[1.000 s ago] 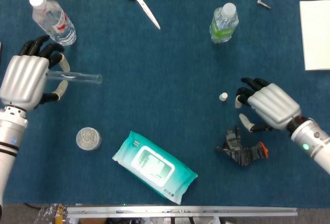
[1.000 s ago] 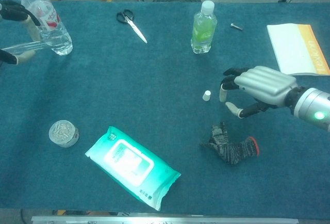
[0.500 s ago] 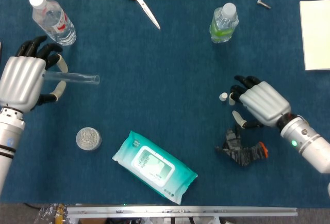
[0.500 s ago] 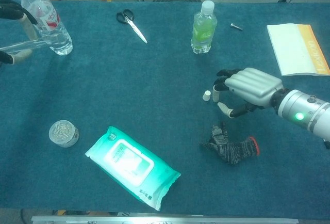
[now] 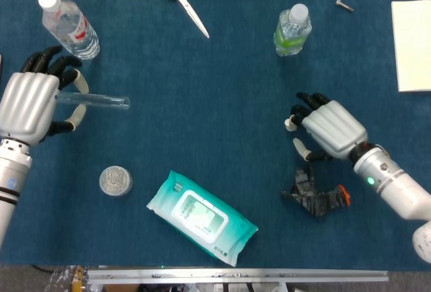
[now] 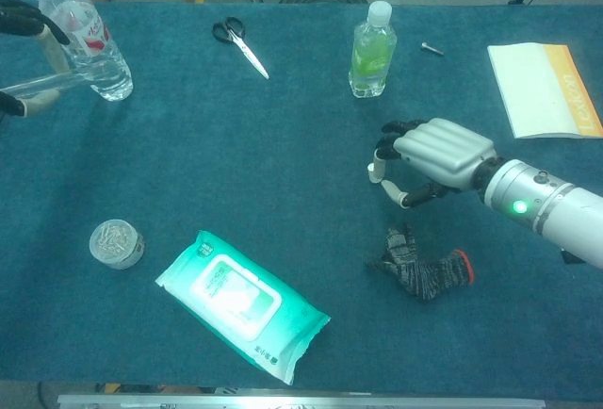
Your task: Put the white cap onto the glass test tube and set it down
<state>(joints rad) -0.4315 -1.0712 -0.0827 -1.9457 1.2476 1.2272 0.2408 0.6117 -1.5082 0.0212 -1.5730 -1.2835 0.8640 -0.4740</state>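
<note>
— Since a second ago the right hand (image 5: 326,128) has slid across the table (image 5: 202,137) toward the green bottle (image 5: 292,29) side and closed in on the white cap (image 5: 289,124). The cap sat apart from its fingertips then; now the fingertips are right at it.

— Is it holding the cap?

— Can't tell. From the head view the cap peeks out at the fingertips; from the chest view the fingers are curled around that spot, but whether they pinch it isn't clear.

— And the left hand?

— The left hand (image 5: 30,100) is much where it was, far from the green bottle, gripping the glass tube (image 5: 94,101) level above the table, its open end pointing toward the bottle's side of the table. A clear water bottle (image 5: 67,24) stands just behind that hand.

— Anything else near the green bottle?

— A small screw (image 5: 344,5) just beside it, a booklet (image 6: 545,89) farther out past that, scissors (image 5: 182,3) on its other side. Below it, past the right hand, lies a grey glove (image 5: 315,195). A pack of wipes (image 5: 201,216) and a round tin (image 5: 115,180) sit toward the near edge.
</note>
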